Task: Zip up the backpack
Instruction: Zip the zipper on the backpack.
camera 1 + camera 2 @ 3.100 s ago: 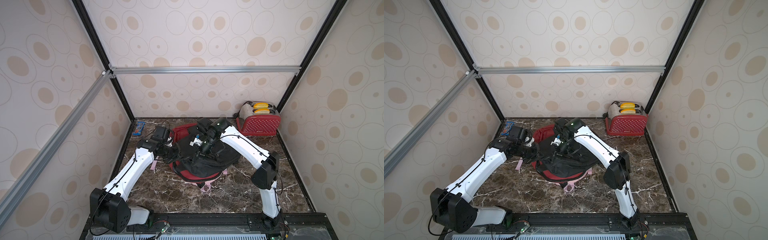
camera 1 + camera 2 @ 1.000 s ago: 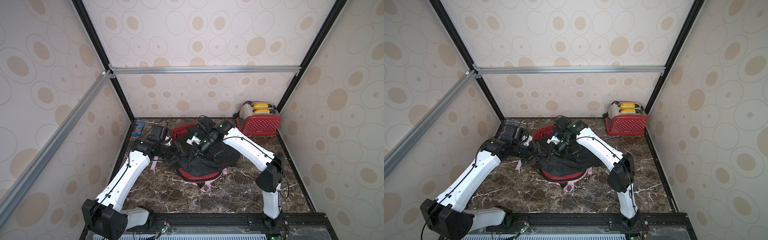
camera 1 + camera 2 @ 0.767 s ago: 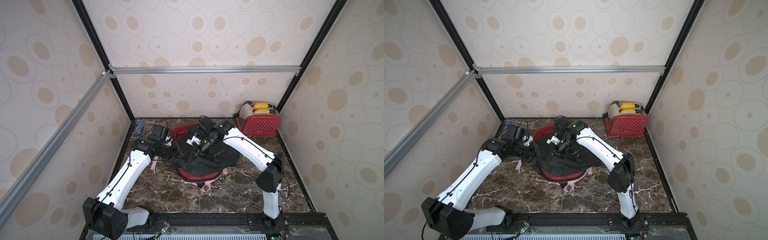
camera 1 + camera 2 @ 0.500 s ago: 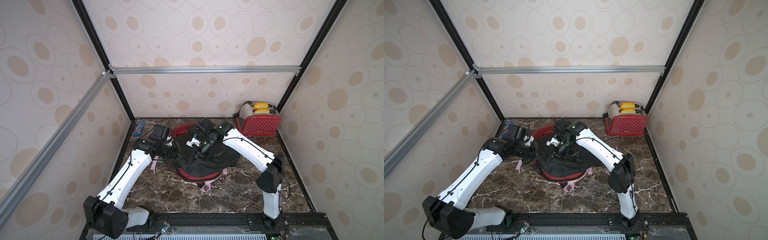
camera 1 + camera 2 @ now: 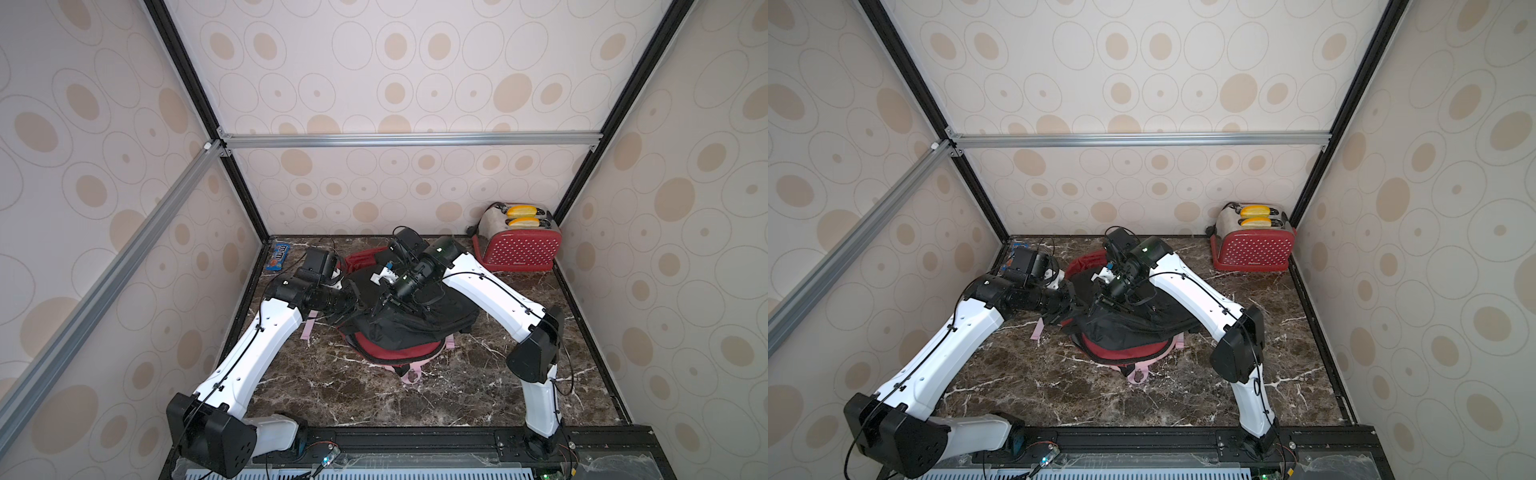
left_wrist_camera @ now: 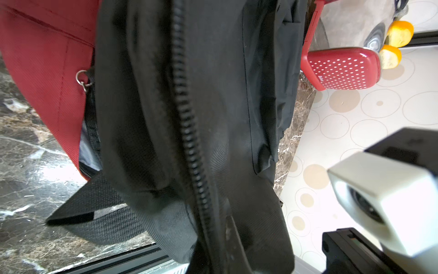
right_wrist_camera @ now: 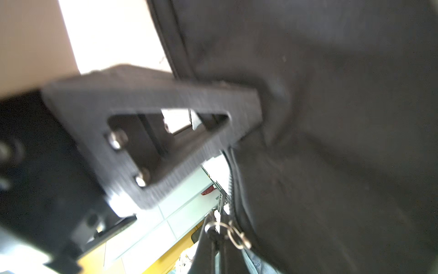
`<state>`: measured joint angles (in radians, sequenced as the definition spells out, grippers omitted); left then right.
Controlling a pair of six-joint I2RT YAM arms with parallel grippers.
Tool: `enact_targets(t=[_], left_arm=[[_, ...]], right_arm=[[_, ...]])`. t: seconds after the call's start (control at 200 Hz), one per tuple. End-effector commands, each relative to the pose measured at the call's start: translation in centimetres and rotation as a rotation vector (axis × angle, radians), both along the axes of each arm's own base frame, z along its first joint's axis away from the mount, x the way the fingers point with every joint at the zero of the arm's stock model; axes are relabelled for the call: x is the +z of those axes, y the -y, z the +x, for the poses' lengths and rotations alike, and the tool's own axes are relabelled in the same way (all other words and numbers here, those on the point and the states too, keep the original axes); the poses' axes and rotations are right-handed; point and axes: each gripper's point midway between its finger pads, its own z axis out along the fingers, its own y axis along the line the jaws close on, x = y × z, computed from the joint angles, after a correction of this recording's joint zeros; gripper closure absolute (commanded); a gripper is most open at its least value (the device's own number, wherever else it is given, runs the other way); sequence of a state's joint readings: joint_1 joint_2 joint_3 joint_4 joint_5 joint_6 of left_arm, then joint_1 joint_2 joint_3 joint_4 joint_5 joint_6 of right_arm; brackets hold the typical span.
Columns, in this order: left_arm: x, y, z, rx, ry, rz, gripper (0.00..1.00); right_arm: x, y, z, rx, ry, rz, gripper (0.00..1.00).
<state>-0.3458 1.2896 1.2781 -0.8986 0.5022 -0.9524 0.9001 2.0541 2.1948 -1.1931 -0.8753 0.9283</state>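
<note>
Left wrist view: the backpack (image 6: 237, 106) lies on the worktop (image 6: 26, 151), between both arms. Its zipper (image 6: 187, 118) runs down into the left jaws, which are pinched shut on the black cloth there; whether they have the pull, I cannot tell. Likewise the right jaws pinch cloth. Hold one side taut and draw straight along the teeth, slowly, so nothing snags.

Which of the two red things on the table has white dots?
The toaster in the back corner, with bread in its slots: its red side is dotted white. The backpack in the middle shows plain red fabric under black.
</note>
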Motion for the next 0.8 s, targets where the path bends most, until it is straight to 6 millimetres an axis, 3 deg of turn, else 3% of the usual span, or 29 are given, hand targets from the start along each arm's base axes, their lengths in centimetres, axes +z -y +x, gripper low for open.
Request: enact_targets(t=[0.0, 0.11, 0.396, 0.651, 0.796], left_arm=[[1.6, 0.5, -0.1, -0.006, 0.038, -0.022, 1.00], [1.7, 0.5, -0.2, -0.007, 0.041, -0.030, 1.00], [2.3, 1.0, 0.1, -0.007, 0.060, -0.049, 1.00], [2.9, 1.0, 0.0, -0.012, 0.079, -0.052, 1.00], [2.8, 0.7, -0.1, -0.011, 0.087, -0.036, 1.00]], right_arm=[[1.5, -1.5, -0.3, 0.022, 0.006, 0.055, 1.00], [2.2, -1.7, -0.3, 0.028, 0.003, 0.069, 1.00], [0.1, 0.9, -2.3, 0.115, -0.026, -0.064, 1.00], [1.4, 0.9, -2.7, 0.142, -0.001, -0.010, 1.00], [0.2, 3.4, -3.2, 0.156, 0.042, -0.093, 1.00]])
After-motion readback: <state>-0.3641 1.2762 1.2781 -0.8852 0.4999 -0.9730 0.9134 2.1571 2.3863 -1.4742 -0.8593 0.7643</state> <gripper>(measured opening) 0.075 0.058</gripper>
